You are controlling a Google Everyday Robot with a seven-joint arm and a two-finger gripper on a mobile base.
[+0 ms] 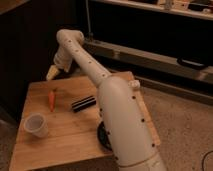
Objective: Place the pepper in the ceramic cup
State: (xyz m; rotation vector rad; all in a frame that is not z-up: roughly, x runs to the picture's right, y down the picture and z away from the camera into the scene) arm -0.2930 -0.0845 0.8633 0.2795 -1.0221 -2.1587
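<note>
Small slender orange pepper (51,99) lies flat on the light wooden counter (65,137), left part, closer to the far-left corner than to the near edge. Its length runs roughly far-to-near. Nothing touches it.

Plain white ceramic cup (36,125) stands upright near the left edge, on the near side of the pepper & apart from it, mouth up.

Black cylindrical bar (83,103) lies on its side approx mid-counter, to the right of the pepper w/ a gap between, set at a slant.

Black round bowl (102,136) sits toward the near-right part of the counter, mostly hidden behind the arm; only its left rim shows.

Cream-coloured gripper (53,74) hangs over the far-left corner, beyond the pepper and clear of it, pointing down and left. Can't tell how the jaws stand.

White robot arm (120,115) rises from the near-right side, crosses over the counter, bends at an elbow above the far edge & drops to the gripper.
</note>
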